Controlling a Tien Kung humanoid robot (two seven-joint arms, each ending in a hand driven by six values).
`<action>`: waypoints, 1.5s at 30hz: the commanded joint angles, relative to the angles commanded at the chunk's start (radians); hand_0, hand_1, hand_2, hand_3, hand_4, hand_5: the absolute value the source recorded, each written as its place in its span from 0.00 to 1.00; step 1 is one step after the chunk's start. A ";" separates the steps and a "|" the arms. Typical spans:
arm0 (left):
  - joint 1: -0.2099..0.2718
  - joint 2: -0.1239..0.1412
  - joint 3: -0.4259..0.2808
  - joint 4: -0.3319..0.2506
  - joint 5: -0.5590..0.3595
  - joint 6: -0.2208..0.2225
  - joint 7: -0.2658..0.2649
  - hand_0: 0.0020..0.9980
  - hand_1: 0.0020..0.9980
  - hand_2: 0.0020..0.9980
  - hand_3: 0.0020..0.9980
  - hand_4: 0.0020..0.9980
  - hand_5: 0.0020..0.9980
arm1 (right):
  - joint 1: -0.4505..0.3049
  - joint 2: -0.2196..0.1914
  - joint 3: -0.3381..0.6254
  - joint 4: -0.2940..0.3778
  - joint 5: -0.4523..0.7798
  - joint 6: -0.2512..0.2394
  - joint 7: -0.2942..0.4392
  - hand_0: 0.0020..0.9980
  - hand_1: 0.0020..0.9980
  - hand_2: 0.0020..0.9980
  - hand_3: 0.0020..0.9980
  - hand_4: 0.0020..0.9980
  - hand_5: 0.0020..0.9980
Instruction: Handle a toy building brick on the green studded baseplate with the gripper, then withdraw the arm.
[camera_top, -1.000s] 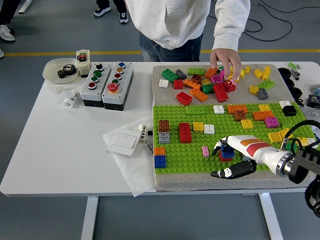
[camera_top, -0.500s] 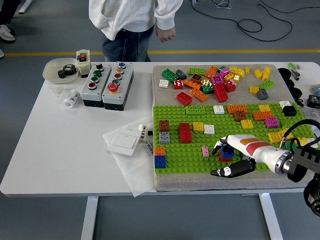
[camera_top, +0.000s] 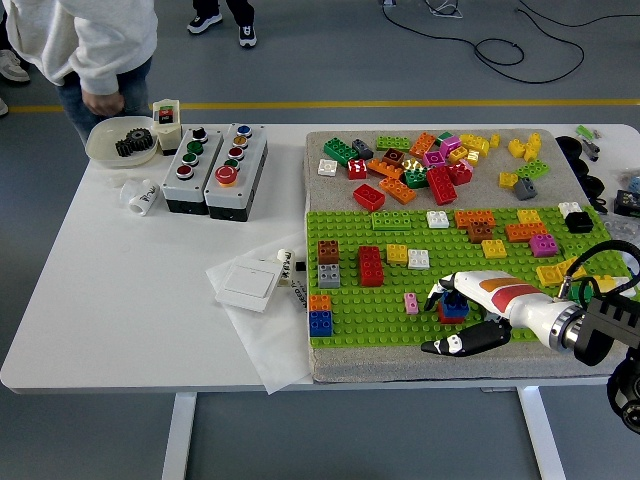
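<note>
Only the person (camera_top: 85, 50) has moved: from behind the loose brick pile at the table's far edge they have walked across and are now standing at the far left corner, one hand hanging just above the white bowl of gears (camera_top: 122, 141). They are touching nothing on the table (camera_top: 120, 290). The robot's right hand (camera_top: 452, 318) has not shifted at all; it is still lying low over the front right part of the green baseplate (camera_top: 400, 285).

That hand is reaching in from the right, its white and orange back pointing left along the baseplate's near edge. Its fingers are curling around a small blue brick stacked on a red one (camera_top: 454, 306), with the upper fingers resting over the top and the dark thumb lying just in front, toward the near edge. Whether the fingers are actually squeezing the brick or only cupping it I cannot tell; they are at least touching it.

So the brick is sitting right inside the hand, at its fingertips, not off to either side. A small pink brick (camera_top: 411, 302) is standing just to the left, close beyond the fingertips. The left arm is not in view, so the right one is the only candidate. Judging by this, any pull back would be running rightward, along the forearm's own line.
</note>
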 joint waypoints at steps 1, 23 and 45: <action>0.000 0.000 0.000 0.000 -0.001 0.000 0.000 0.75 0.75 0.80 0.61 0.64 0.62 | 0.000 0.000 0.001 0.001 -0.001 0.002 -0.001 0.68 0.67 0.73 0.63 0.94 0.57; 0.001 0.000 0.011 0.001 -0.023 0.003 -0.007 0.75 0.75 0.80 0.61 0.64 0.62 | -0.010 -0.026 0.115 0.054 -0.034 0.019 -0.018 0.67 0.67 0.72 0.63 0.94 0.57; 0.015 -0.015 -0.140 0.036 0.139 -0.046 0.001 0.75 0.75 0.80 0.61 0.64 0.62 | -0.170 0.222 0.595 -0.221 0.697 -0.411 0.616 0.77 0.75 0.80 0.82 1.00 0.84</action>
